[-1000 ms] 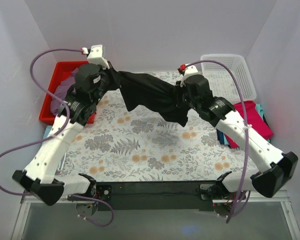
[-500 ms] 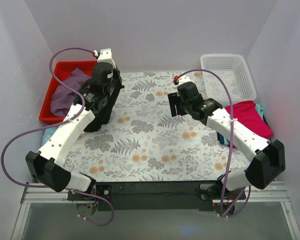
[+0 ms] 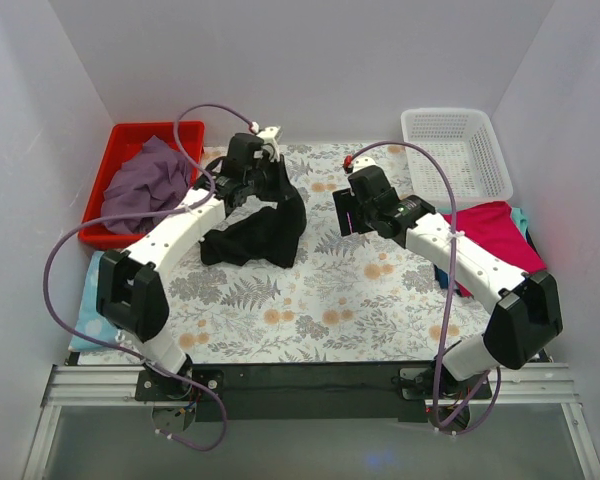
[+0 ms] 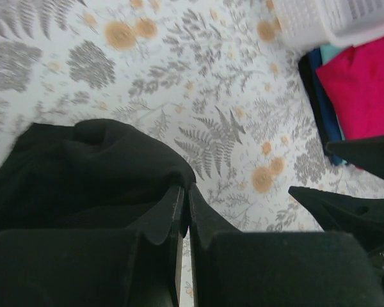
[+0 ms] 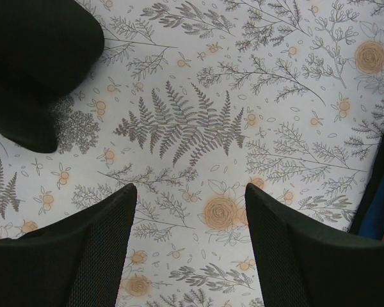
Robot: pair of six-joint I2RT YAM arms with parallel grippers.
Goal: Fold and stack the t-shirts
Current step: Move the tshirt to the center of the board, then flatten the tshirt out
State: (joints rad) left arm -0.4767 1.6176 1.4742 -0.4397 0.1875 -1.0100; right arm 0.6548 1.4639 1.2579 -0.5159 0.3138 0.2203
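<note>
The large black t-shirt [image 3: 250, 235] lies bunched on the floral table left of centre, its upper part held up by my left gripper [image 3: 280, 188]. In the left wrist view that gripper [image 4: 184, 192] is shut on the black cloth [image 4: 83, 166]. My right gripper [image 3: 344, 212] hovers open and empty to the right of the shirt. In the right wrist view it [image 5: 189, 198] stands wide open over bare table, with the black t-shirt [image 5: 38, 51] at the upper left. A dusty purple t-shirt [image 3: 140, 185] fills the red bin. A magenta-pink t-shirt [image 3: 495, 235] lies on teal and dark blue ones at the right.
A red bin [image 3: 130, 135] stands at the back left and a white basket [image 3: 460, 150] at the back right. A light blue cloth [image 3: 88, 295] lies at the table's left edge. The pile at the right also shows in the left wrist view [image 4: 365, 83].
A second ago both grippers held the black t-shirt stretched in the air. The right gripper has let go and opened. The left gripper has carried the shirt right and down onto the table.
</note>
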